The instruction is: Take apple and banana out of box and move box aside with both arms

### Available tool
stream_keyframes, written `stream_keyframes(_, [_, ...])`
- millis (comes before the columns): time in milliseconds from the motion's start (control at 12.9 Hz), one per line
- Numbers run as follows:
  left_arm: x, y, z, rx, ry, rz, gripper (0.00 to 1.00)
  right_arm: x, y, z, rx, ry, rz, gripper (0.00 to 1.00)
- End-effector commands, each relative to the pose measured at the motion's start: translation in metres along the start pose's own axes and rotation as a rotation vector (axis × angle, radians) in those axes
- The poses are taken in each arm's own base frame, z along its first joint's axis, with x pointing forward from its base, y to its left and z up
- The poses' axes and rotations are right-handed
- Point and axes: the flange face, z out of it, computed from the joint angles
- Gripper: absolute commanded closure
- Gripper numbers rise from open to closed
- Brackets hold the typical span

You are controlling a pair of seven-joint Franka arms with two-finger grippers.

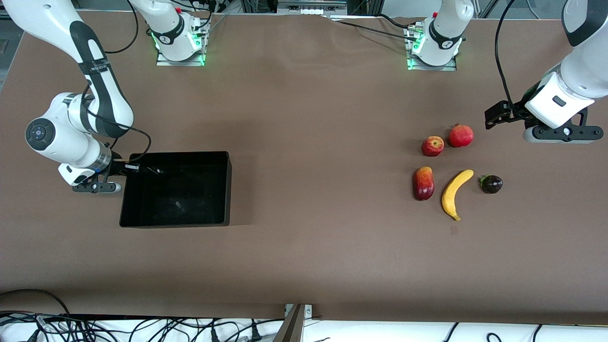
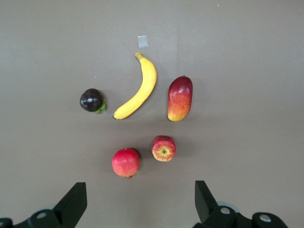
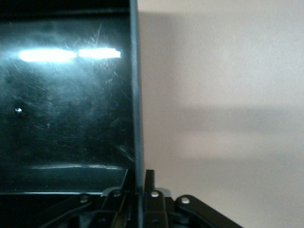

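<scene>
The box sits on the table toward the right arm's end. The fruits cluster toward the left arm's end (well apart from the box): pomegranate beside apple, and nearer the front camera, mango, banana and purple fruit in a row.

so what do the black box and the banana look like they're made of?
Box: probably hard plastic, glossy; the right wrist view shows strip-light glare and fine scratches on its floor. Banana: looks like molded plastic or foam, smooth even yellow with a soft sheen and no blemishes; which one, can't tell.
</scene>
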Motion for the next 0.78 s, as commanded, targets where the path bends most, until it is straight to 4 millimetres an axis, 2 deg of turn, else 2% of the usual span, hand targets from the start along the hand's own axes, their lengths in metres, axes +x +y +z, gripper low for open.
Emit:
stream_keyframes(0, [-0.006, 0.000, -0.004, 0.009, 0.000, 0.004, 0.00, 0.001, -0.010, -0.041, 0.008, 0.061, -0.040, 0.00])
stream_keyframes(155, [-0.006, 0.000, -0.003, 0.009, -0.002, 0.004, 0.00, 0.010, -0.027, -0.077, 0.012, 0.118, -0.075, 0.00])
stream_keyframes(311, [-0.006, 0.000, -0.004, 0.009, 0.000, 0.004, 0.00, 0.016, -0.034, -0.115, 0.019, 0.119, -0.090, 0.00])
stream_keyframes(466, [-0.006, 0.001, -0.003, 0.009, -0.002, 0.006, 0.00, 0.023, -0.039, -0.163, 0.029, 0.084, -0.099, 0.00])
stream_keyframes(699, [-0.006, 0.001, -0.003, 0.009, -0.004, 0.006, 0.00, 0.023, -0.061, -0.233, 0.046, 0.036, -0.132, 0.00])
